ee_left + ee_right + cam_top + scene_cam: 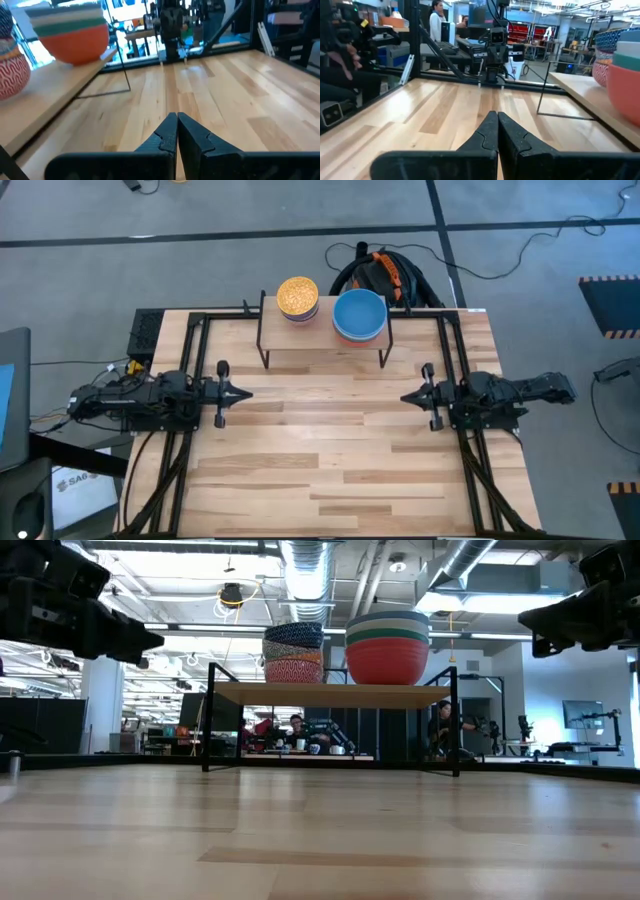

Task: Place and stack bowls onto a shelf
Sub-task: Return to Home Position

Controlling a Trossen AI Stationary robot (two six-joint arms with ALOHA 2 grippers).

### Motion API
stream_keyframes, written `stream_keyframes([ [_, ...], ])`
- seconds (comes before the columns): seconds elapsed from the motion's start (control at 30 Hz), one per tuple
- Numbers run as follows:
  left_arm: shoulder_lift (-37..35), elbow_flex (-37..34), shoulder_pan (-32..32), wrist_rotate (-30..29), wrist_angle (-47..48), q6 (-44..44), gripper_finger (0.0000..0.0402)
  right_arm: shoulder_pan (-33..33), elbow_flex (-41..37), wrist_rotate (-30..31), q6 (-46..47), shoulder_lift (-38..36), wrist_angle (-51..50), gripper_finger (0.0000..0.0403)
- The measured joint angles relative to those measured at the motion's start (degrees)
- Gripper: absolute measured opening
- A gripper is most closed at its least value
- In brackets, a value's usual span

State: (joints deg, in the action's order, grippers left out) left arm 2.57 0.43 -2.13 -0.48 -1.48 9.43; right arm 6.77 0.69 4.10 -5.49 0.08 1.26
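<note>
Tabletop [330, 470] of slatted light wood carries the shelf [322, 346] at its far edge, midway between the two arms. Two stacks of bowls stand side by side on the shelf board, just apart. The large stack [388, 660], on the right arm's side, is red at the bottom, with green, cream-white and blue rims above. The small stack [294, 652], on the left arm's side, has a red-patterned bowl lowest and shows a yellow inside from above. The left gripper [245, 392] and right gripper [407, 396] hover over the table's left and right sides. Both are nearer than the shelf and well apart from it, tips pointing at each other. Each has its fingers pressed together, holding nothing.
</note>
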Motion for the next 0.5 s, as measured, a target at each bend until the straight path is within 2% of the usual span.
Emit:
stream_keyframes([
  [0.13, -2.65, 0.0, 0.02, 0.69, -0.81, -1.18, 0.0, -1.01, -0.02, -1.45, -0.11, 0.0, -0.23, 0.002],
  [0.27, -1.79, -0.02, 0.28, 3.24, -0.59, -2.85, 0.0, -1.62, -0.04, -3.46, 2.05, 0.0, -0.29, 0.0022],
  [0.5, -1.47, -0.04, 1.62, 3.0, -0.76, -4.3, 0.0, -1.51, -0.04, -4.0, 6.55, 0.0, -0.82, 0.0044],
])
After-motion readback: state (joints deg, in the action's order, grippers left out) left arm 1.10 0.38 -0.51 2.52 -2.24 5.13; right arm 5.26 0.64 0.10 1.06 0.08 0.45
